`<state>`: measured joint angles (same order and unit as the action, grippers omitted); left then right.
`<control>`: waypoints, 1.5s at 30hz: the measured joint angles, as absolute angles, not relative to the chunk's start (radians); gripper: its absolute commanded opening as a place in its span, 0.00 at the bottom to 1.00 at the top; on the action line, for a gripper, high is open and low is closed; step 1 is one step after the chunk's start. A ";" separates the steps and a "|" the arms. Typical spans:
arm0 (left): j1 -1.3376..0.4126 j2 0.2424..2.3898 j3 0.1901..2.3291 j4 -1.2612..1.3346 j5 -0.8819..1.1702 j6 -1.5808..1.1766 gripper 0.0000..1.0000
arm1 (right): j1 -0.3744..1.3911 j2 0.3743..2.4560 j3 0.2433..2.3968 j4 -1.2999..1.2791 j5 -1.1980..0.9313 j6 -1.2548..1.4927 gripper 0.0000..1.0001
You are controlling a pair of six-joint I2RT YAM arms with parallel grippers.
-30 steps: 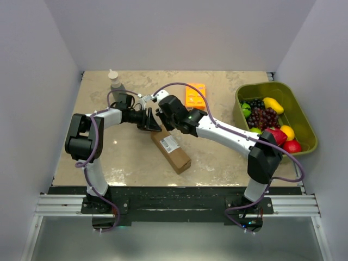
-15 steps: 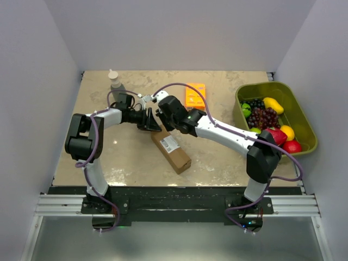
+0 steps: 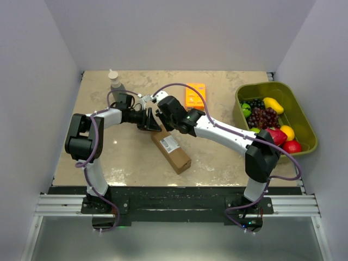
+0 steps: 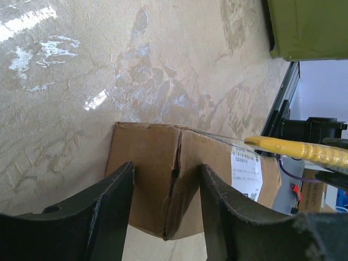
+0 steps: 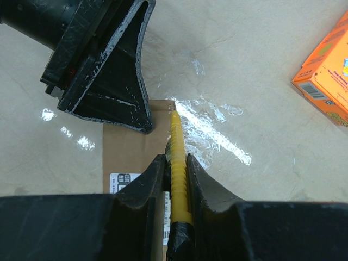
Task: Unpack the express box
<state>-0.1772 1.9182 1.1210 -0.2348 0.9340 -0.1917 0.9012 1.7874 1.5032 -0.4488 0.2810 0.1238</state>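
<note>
The express box (image 3: 171, 151) is a brown carton with a white label, lying slantwise in the middle of the table. My left gripper (image 3: 154, 125) is closed on the box's far end. In the left wrist view its fingers (image 4: 117, 190) press on two faces of the box (image 4: 157, 163), with the edge of that end between them. My right gripper (image 3: 161, 116) is shut on a yellow ridged tool (image 5: 178, 163). The tool's tip lies at the far edge of the box (image 5: 128, 152), next to the left fingers. The tool also shows in the left wrist view (image 4: 296, 148).
A small orange flat box (image 3: 195, 95) lies behind the grippers, also in the right wrist view (image 5: 326, 70). A green bin (image 3: 303, 117) with fruit stands at the right. A white bottle (image 3: 115, 80) stands at the back left.
The right arm's elbow has shifted slightly left. Both grippers, the tool and the box stay where they were.
</note>
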 measured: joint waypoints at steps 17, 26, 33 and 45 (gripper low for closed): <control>-0.177 1.919 1.121 -0.234 0.934 -0.192 0.00 | 0.900 1.787 1.503 -0.449 0.276 0.123 0.00; -0.177 1.920 1.121 -0.234 0.935 -0.192 0.00 | 0.900 1.787 1.503 -0.449 0.262 0.123 0.00; -0.177 1.920 1.121 -0.234 0.935 -0.192 0.00 | 0.900 1.787 1.505 -0.450 0.272 0.123 0.00; -0.177 1.922 1.122 -0.234 0.937 -0.192 0.00 | 0.897 1.787 1.505 -0.450 0.278 0.123 0.00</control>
